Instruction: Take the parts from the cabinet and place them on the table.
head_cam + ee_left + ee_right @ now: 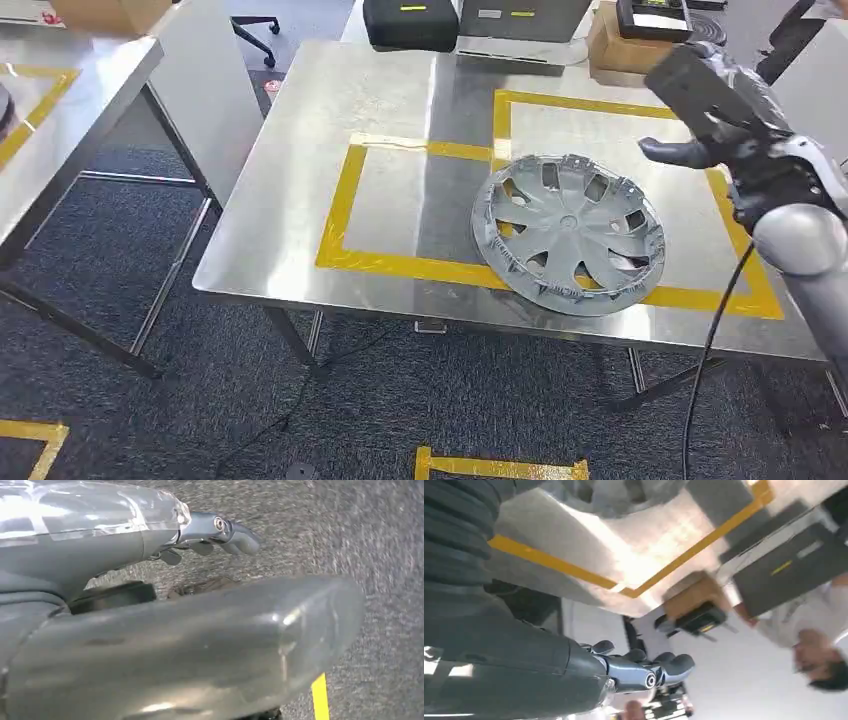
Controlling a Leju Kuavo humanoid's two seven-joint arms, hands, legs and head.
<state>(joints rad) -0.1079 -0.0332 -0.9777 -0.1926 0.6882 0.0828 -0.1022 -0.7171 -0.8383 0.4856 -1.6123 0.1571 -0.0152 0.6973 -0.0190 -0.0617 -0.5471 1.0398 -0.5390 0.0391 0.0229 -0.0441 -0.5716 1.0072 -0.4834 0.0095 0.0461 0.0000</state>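
A silver hubcap [568, 235] lies flat on the steel table [300, 200], across the near yellow tape line of the marked rectangle [350, 205]. My right hand [712, 105] is raised above the table's right side, up and to the right of the hubcap and apart from it; its thumb sticks out and it holds nothing. The right wrist view shows that hand's fingers [659, 667] loosely extended over the table corner. In the left wrist view my left hand [210, 535] hangs over grey carpet, fingers apart and empty.
Black cases [410, 22] and a cardboard box [625, 50] stand beyond the table's far edge. Another steel table [70, 110] stands at the left. A person [819, 630] is beyond the table in the right wrist view. Yellow tape [500, 467] marks the carpet.
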